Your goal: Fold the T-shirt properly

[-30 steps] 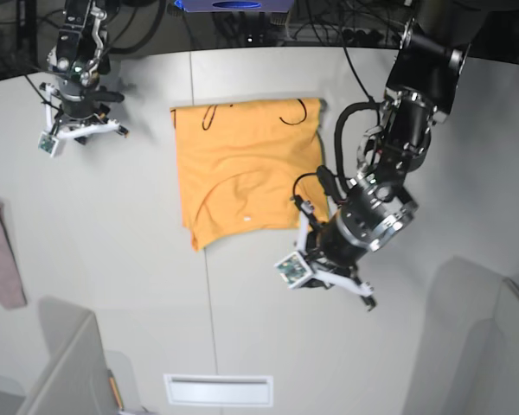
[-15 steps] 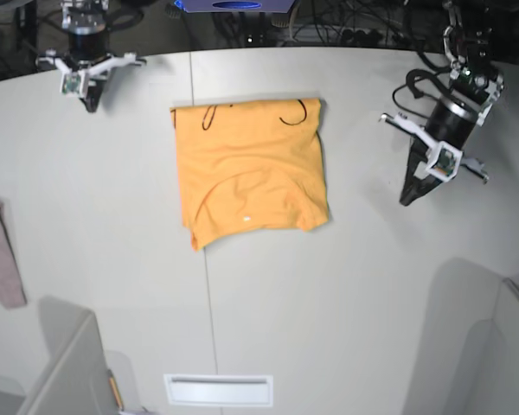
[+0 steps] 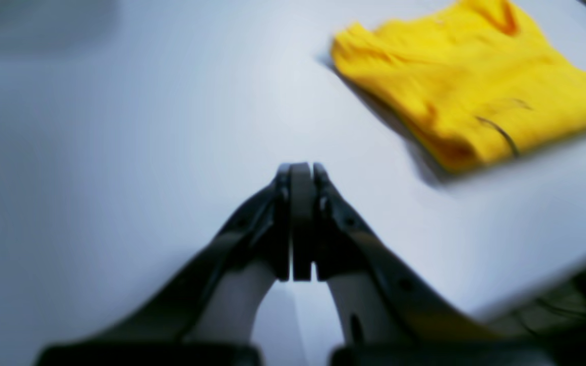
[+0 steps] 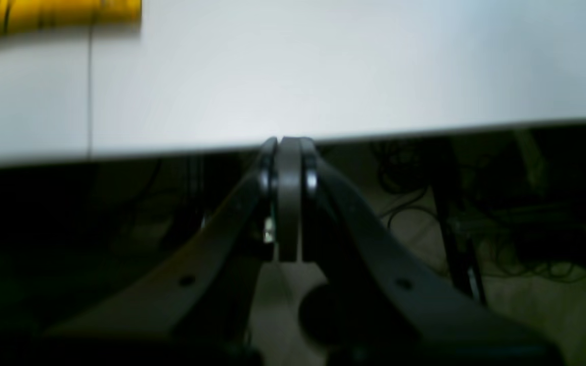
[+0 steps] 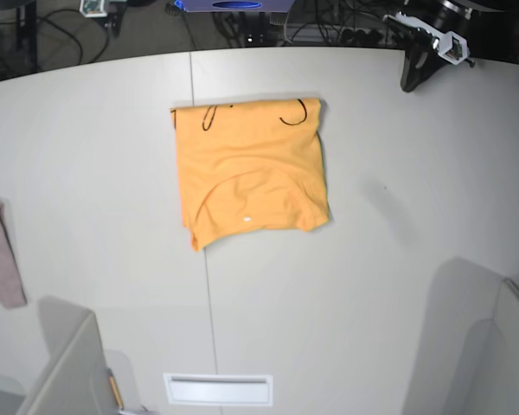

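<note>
The orange-yellow T-shirt [image 5: 249, 169] lies folded into a near rectangle on the middle of the white table [image 5: 372, 259], with thin black line marks along its far edge. My left gripper [image 5: 410, 82] hangs at the table's far right edge, shut and empty, well away from the shirt. The left wrist view shows its fingers [image 3: 300, 173] pressed together above bare table, with the T-shirt [image 3: 476, 86] up to the right. My right gripper [image 4: 288, 145] is shut and empty over the table's far edge. A strip of the T-shirt [image 4: 54, 12] shows at the top left there.
A small pinkish-mauve cloth [image 5: 0, 255] lies at the table's left edge. A white slotted plate [image 5: 218, 389] sits near the front edge. Grey partitions stand at the front left [image 5: 65, 372] and front right [image 5: 476, 346]. Cables hang behind the table's far edge.
Both arms have drawn back from beside the shirt to the table's far edge, the right one almost out of the base view. The T-shirt has not moved.
</note>
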You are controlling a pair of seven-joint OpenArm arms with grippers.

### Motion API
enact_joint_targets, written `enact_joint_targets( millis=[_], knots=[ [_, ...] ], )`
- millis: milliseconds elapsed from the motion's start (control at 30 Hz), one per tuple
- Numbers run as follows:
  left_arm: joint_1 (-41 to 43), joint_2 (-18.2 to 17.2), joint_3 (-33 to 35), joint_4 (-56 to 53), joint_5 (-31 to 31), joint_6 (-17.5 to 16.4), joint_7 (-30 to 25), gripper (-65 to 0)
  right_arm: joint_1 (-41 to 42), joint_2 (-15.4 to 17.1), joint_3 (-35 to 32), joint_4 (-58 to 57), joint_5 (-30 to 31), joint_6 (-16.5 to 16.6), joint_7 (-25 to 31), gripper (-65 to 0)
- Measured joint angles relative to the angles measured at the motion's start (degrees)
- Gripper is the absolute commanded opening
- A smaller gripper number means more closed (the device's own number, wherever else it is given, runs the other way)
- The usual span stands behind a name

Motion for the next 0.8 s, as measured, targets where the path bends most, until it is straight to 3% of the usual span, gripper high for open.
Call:
enact_joint_targets(
  millis=[133, 267, 500, 700, 800],
  knots=[
    [1.7, -0.2, 2.3, -12.8, 9.6, 1.0, -6.1, -65.0, -5.4, 2.4, -6.1, -6.5, -0.1, -0.1, -0.2, -65.0],
    [1.1, 1.3, 2.4, -24.9, 18.9, 1.0, -6.9, -65.0, -5.6, 2.8, -10.7, -16.2, -0.1, -0.1, 0.1, -65.0],
    [-7.9, 2.4, 2.4, -44.5, 26.2, 1.0, -7.3, -65.0, 5.2, 3.1, -14.8, -36.1, 0.3, -0.6, 0.9, -65.0],
    [-18.6, 2.3, 2.4, -61.5, 32.3, 1.1, -7.0, -65.0, 18.6, 2.5, -19.9, -56.9, 0.2, -0.1, -10.7, -65.0],
    [-23.8, 2.5, 2.4, -68.9, 35.5, 1.1, -7.3, -65.0, 25.5, 2.7, -22.5, -66.8, 0.4, -0.7, -11.5, -65.0]
  ],
)
